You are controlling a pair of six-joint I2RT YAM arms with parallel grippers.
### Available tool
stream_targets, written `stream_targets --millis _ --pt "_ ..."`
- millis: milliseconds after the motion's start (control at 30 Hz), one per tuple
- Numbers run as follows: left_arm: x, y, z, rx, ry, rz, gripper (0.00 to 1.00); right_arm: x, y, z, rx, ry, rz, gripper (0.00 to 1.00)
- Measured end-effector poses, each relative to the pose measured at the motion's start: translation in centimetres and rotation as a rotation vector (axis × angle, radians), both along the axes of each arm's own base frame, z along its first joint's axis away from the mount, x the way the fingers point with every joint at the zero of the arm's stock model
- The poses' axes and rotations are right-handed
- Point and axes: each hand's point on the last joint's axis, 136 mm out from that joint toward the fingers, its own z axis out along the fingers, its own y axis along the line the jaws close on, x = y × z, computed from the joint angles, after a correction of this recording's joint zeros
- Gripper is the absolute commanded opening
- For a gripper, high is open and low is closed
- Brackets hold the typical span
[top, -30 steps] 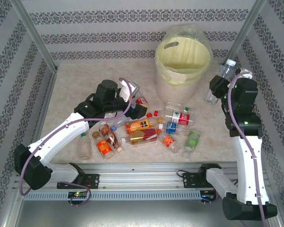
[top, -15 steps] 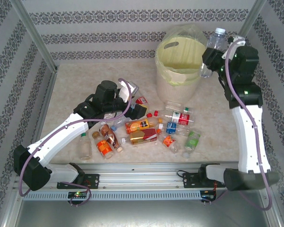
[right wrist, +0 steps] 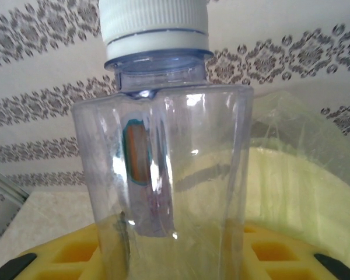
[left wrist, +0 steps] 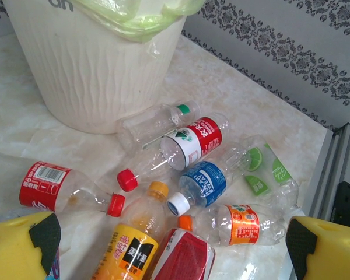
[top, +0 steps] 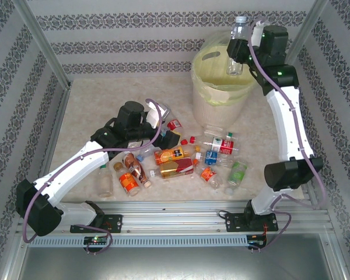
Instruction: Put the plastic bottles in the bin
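Note:
My right gripper [top: 240, 51] is shut on a clear plastic bottle [top: 236, 44] with a white cap, held upright over the open mouth of the cream-yellow bin [top: 221, 93]. In the right wrist view this bottle [right wrist: 163, 146] stands between my yellow fingers [right wrist: 58, 259], with the bin's bag lining [right wrist: 306, 192] behind it. My left gripper [top: 171, 136] hangs open well above the pile of bottles [top: 175, 155] in front of the bin. Its wrist view shows a red-labelled bottle [left wrist: 192, 140], a blue-labelled one [left wrist: 204, 184] and an orange-labelled one [left wrist: 245, 224] lying between its wide-apart pads [left wrist: 23, 248].
More bottles lie to the left of the pile [top: 128, 182], and one clear bottle [top: 105, 179] lies alone further left. The caps [top: 192, 140] near the bin's foot are on their bottles. Patterned walls and slanted metal posts [top: 41, 44] enclose the table; a rail [top: 175, 221] runs along the near edge.
My right arm has swung up and to the left, carrying the clear bottle from beside the bin's right side to above its opening. The left arm has stayed put.

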Motion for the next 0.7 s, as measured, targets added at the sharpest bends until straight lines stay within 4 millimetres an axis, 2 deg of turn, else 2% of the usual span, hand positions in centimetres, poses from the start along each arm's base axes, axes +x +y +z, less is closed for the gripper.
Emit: stream_targets --millis 267,700 --pt "-0.1 -0.1 0.0 -0.004 0.003 -0.008 1.00 3.1 0.6 -5.2 -0.045 0.147 0.017 0.41" --pt "-0.3 -0.3 0.1 -0.010 0.007 -0.022 1.00 3.2 0.0 -10.9 -0.105 0.358 0.002 0.44"
